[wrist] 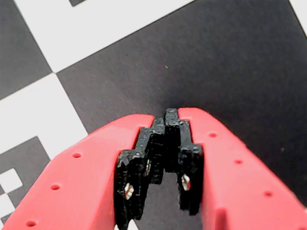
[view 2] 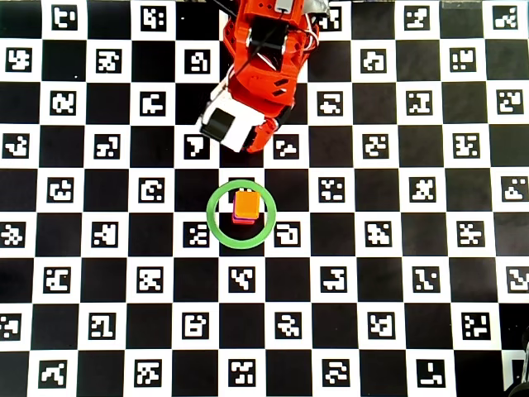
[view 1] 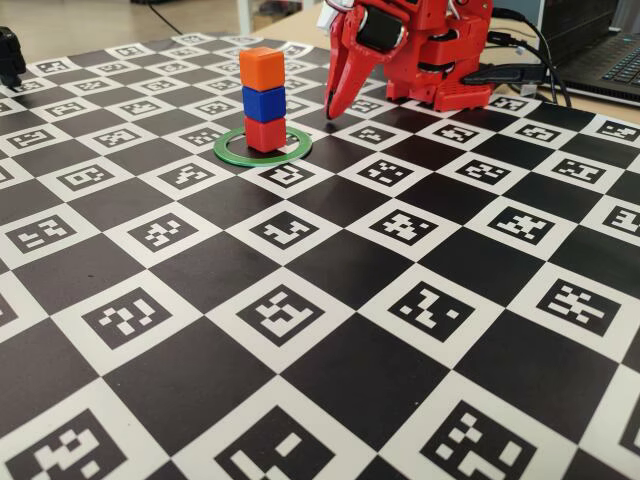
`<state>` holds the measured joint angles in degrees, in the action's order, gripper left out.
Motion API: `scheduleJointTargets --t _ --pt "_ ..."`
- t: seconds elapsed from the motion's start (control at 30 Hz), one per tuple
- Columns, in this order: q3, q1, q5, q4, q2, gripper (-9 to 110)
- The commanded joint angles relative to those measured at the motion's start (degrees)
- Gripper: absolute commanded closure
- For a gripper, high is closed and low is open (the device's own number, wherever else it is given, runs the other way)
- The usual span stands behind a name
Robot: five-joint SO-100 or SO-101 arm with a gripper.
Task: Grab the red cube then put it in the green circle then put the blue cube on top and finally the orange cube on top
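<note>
Your end effector (wrist: pixel 165 115) closed, empty, just beside stack: orange cube (view 1: pixel 262 68) on blue cube (view 1: pixel 264 103) on red cube (view 1: pixel 265 133), inside green circle (view 1: pixel 228 148).

My red arm (view 1: pixel 430 50) sits folded back over its base, wrist tipped steeply so the gripper (view 1: pixel 328 112) points down and its tips hang just above the board. In the wrist view the gripper (wrist: pixel 165 117) has its two red fingers (wrist: pixel 96 167) drawn together — the black pads (wrist: pixel 139 167) meet at the tips, nothing between them. From overhead, the white wrist housing (view 2: pixel 227 124) faces up — arm tucked close.
</note>
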<state>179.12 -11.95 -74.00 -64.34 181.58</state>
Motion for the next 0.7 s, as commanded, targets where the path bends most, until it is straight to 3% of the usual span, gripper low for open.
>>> scheduleJointTargets --t 0.0,0.67 --pt "2.99 1.67 -1.23 -0.53 2.02 107" --pt "3.34 5.80 -10.72 -12.92 10.81 106"
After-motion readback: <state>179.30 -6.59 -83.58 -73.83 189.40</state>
